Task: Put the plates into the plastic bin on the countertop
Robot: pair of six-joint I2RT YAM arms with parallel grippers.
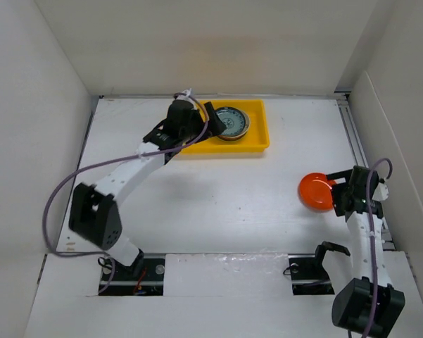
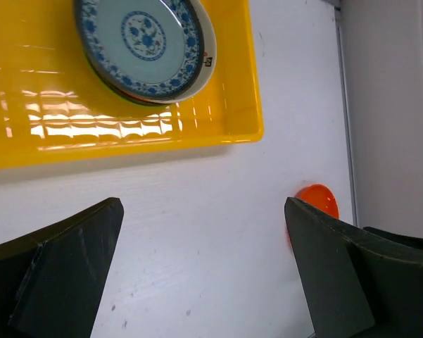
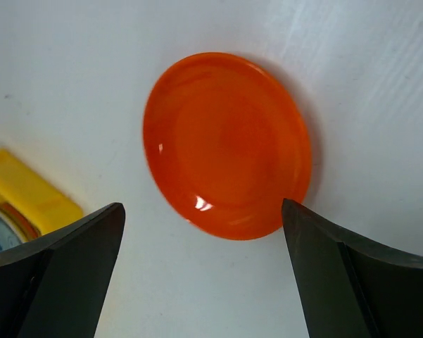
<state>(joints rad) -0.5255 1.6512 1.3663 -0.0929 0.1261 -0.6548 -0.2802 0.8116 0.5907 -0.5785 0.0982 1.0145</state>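
The yellow plastic bin (image 1: 257,144) stands at the back of the white countertop (image 1: 218,204). A stack of plates lies in it, a blue-grey patterned plate (image 1: 230,122) on top. In the left wrist view the bin (image 2: 148,137) holds that plate (image 2: 141,39) over a cream plate (image 2: 205,60). My left gripper (image 1: 193,130) (image 2: 204,208) is open and empty above the bin's near rim. One orange plate (image 1: 315,191) (image 3: 229,144) lies on the countertop at the right. My right gripper (image 1: 336,191) (image 3: 203,211) is open, just short of the plate's edge. The other plates are mostly hidden.
White walls enclose the countertop on the left, back and right; the right wall is close behind the right arm. The orange plate also shows small in the left wrist view (image 2: 317,201). A corner of the bin shows in the right wrist view (image 3: 28,190).
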